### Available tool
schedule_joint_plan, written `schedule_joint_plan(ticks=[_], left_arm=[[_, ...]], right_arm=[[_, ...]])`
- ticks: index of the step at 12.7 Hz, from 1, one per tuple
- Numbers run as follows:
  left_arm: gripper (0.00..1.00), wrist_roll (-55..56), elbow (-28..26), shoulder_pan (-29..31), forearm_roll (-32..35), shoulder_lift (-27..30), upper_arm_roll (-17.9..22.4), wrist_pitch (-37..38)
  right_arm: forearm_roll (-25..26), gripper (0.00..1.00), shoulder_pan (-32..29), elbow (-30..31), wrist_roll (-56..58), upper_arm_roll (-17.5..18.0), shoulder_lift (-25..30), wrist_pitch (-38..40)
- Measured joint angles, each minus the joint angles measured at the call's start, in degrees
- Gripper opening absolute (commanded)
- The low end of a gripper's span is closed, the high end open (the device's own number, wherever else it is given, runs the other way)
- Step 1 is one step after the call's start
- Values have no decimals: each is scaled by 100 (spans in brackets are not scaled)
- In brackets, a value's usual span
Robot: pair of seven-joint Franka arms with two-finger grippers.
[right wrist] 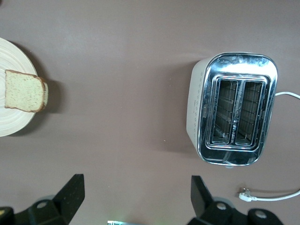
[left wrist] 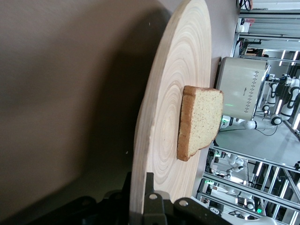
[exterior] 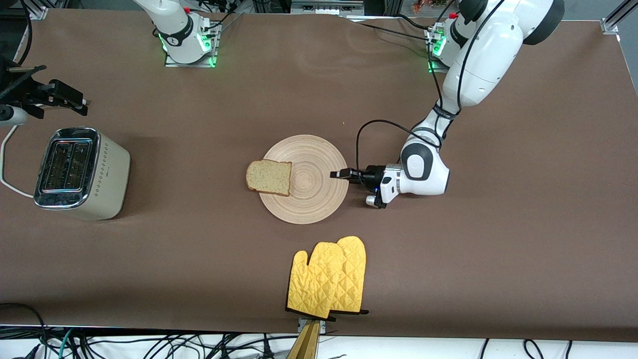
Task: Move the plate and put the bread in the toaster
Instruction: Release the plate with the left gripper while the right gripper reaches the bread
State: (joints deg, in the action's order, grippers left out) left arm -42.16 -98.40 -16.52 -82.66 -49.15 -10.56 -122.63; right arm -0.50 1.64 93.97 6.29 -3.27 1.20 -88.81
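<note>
The pale wooden plate point(exterior: 315, 157) lies mid-table with the bread point(exterior: 269, 177) on its edge toward the right arm's end, overhanging the rim. My left gripper point(exterior: 336, 174) is shut on the plate's rim at the side toward the left arm's end. In the left wrist view the gripper point(left wrist: 140, 183) pinches the plate point(left wrist: 168, 122) edge, with the bread point(left wrist: 201, 119) farther along. The cream toaster point(exterior: 82, 172) stands at the right arm's end, slots empty. My right gripper point(right wrist: 138, 187) hangs open high over the table near the toaster point(right wrist: 234, 110), holding nothing.
Two yellow oven mitts point(exterior: 329, 279) lie near the table's front edge, nearer to the front camera than the plate. The toaster's white cord point(exterior: 6, 164) loops at the table's edge, its plug point(right wrist: 243, 192) loose on the table.
</note>
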Motion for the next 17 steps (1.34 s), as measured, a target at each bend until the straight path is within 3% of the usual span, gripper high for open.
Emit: schedule_joint_plan(ticks=[1, 2, 3, 4, 5, 8, 10, 13, 17], left_arm=[[38, 6, 21, -85, -48, -1, -1, -64], [60, 11, 34, -154, -80, -1, -1, -108], [62, 15, 43, -187, -97, -2, 0, -125], [70, 15, 47, -192, -150, -3, 1, -125], [100, 15, 54, -188, -214, -3, 12, -125], [100, 15, 67, -134, -230, 9, 59, -98], [100, 15, 37, 46, -230, 161, 88, 99], [100, 14, -523, 603, -168, 987, 113, 287], [100, 147, -1331, 1680, 1396, 2563, 75, 694]], right_arm=[[-14, 100, 4, 2, -3, 4, -28, 6], [-75, 100, 13, 4, -9, 16, -102, 9], [-183, 100, 37, 4, -29, 28, -211, -16], [-284, 100, 94, 3, -140, 33, -337, -45], [-343, 100, 195, -2, -316, 43, -468, -59], [-437, 100, 732, 13, -482, 82, -959, -65], [-843, 100, 1066, 35, -616, 96, -1437, -377], [-1992, 100, 1136, 326, -658, 77, -1993, -1320], [-3652, 99, 1113, 1140, 112, 26, -2371, -2308]])
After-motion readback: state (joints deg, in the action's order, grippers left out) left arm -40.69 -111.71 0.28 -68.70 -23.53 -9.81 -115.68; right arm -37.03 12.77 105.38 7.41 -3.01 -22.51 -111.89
